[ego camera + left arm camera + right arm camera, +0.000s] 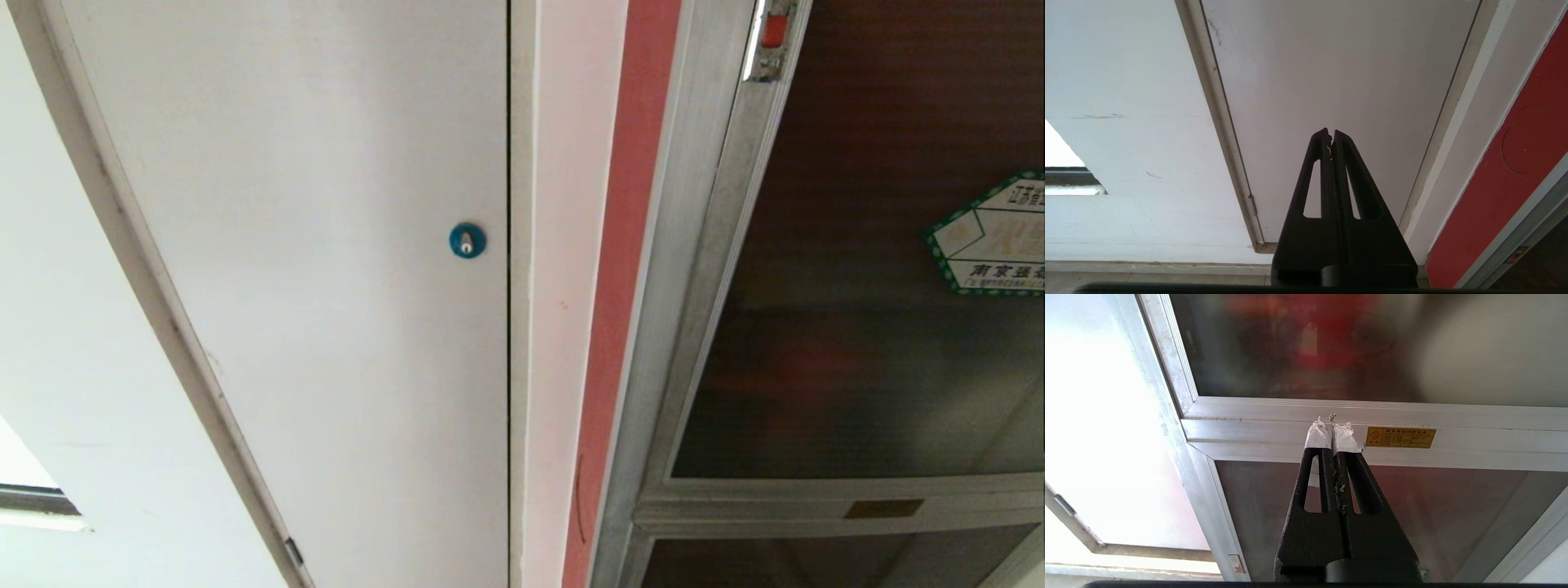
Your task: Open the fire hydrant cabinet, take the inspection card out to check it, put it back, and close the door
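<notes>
The fire hydrant cabinet fills the right of the head view, with a brushed silver frame and a red side strip. Its door is a dark glass panel, flush in the frame, bearing a green-bordered white sticker and a small red latch tab at its top left. The inspection card is out of view. No gripper shows in the head view. My right gripper, white-taped at the tips, is shut and empty, pointing at the silver crossbar apart from it. My left gripper is shut and empty before a white panel.
A plain white panel with a blue round lock stands left of the cabinet. A smaller dark glass panel sits under the crossbar, beside a yellow nameplate. White wall lies further left.
</notes>
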Controlling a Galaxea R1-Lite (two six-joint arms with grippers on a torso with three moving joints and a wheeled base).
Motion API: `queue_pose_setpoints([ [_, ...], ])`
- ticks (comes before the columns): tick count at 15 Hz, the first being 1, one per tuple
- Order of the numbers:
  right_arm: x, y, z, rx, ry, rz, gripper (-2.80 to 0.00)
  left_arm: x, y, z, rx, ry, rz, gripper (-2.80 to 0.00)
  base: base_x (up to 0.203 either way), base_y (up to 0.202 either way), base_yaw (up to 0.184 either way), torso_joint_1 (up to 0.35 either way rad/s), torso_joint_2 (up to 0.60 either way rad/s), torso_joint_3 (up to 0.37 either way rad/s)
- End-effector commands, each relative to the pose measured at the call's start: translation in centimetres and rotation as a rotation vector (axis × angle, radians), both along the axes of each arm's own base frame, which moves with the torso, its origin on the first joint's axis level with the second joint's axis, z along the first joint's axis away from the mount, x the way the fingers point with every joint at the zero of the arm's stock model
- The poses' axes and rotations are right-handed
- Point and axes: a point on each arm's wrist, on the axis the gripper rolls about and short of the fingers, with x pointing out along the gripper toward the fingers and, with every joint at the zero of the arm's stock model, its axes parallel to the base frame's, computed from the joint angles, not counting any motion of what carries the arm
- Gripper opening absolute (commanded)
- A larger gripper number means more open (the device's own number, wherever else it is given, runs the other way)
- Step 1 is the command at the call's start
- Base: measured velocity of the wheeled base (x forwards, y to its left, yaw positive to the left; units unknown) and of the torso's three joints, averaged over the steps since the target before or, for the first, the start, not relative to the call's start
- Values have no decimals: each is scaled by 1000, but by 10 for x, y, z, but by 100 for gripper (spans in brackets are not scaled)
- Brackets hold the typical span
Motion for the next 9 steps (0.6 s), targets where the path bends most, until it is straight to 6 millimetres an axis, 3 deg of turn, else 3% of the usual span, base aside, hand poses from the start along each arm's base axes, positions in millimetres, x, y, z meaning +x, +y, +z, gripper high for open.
queue_pose_setpoints([
  [1, 0, 0, -1, 3, 5, 0, -280, 0, 0, 0, -1, 1, 0, -280, 0, 0, 0, 0, 0, 0],
  [9, 0, 0, -1, 11, 5, -2, -280, 0, 0, 0, -1, -1, 0, -280, 0, 0, 0, 0, 0, 0],
])
